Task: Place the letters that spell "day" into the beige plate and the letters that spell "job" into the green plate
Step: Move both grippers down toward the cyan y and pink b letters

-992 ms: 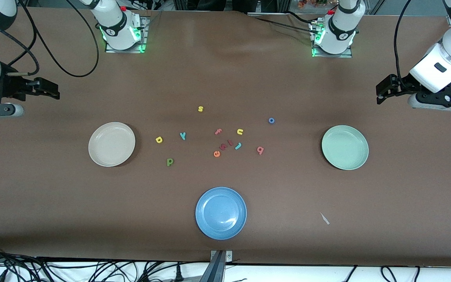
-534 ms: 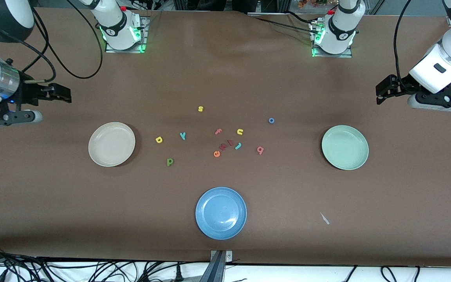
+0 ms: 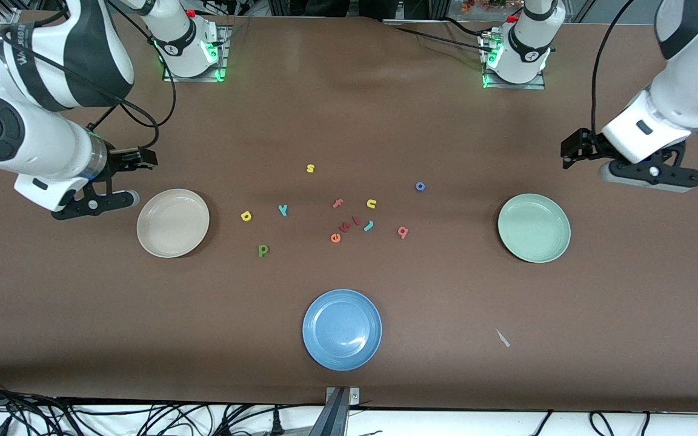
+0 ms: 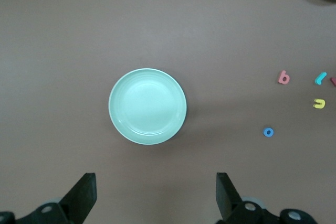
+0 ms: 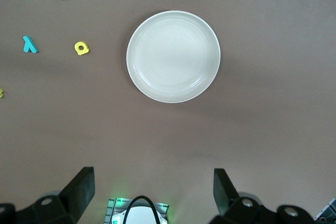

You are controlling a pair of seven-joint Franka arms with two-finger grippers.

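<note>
Swinging in from the table's end, the right claw [image 3: 134,158] now hangs over bare table just beside the beige plate [image 3: 172,223], much closer to the plate than it was a second ago; its fingers [image 5: 80,188] are spread wide and hold nothing. That suggests the right arm is starting toward the "day" letters, none of which has been moved yet. The plate is round, shallow, cream-coloured and bare.

Next along lie the yellow "a" [image 3: 246,215], the dark green "d" [image 3: 263,250] a little nearer the front camera, and the teal "y" [image 3: 283,210], all small, flat and well apart. Toward the table's middle sit the teal "j" [image 3: 369,226], the salmon "b" [image 3: 403,231] and the blue "o" [image 3: 420,186] among spare letters.

The green plate [image 3: 534,227], pale mint and also bare, lies toward the left arm's end. The left claw [image 3: 569,148] has edged slightly inward over the table beside that plate, released and carrying nothing.
</note>
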